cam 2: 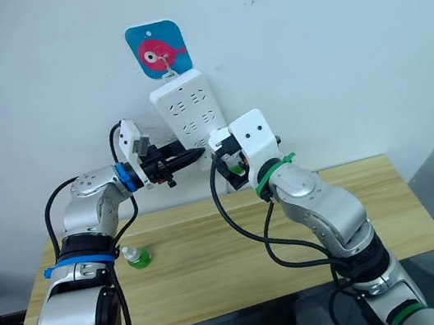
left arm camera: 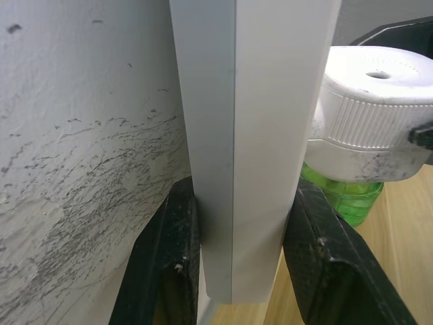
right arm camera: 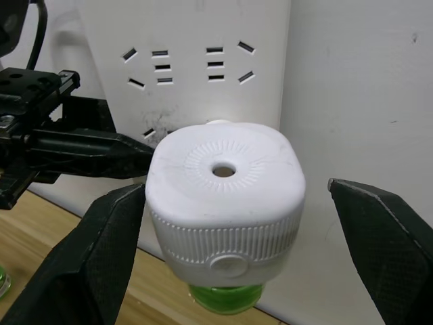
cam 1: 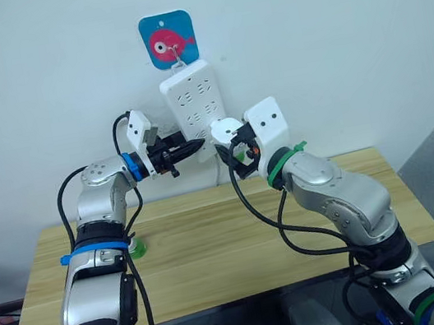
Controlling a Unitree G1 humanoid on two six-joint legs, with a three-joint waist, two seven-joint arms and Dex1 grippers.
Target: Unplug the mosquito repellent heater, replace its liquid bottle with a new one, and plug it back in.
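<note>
Right tool (right arm camera: pixel 230 244) (spread) flanks plugged-in heater (right arm camera: pixel 225 203).

The mosquito repellent heater (right arm camera: pixel 226 196) is a white rounded unit with a ribbed band and a small hole in its top. A green liquid bottle (right arm camera: pixel 224 298) hangs beneath it. It sits against the lower end of the wall-hung power strip (right arm camera: pixel 189 64).

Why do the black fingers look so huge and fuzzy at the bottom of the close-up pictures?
Left wrist view: the fingers sit right by the lens, so they look huge and soft, squeezing the power strip. Right wrist view: the fingers are soft too, while the heater between them looks sharp, with a bright patch on the strip behind it. Left eye view: everything is evenly lit and small.
</note>
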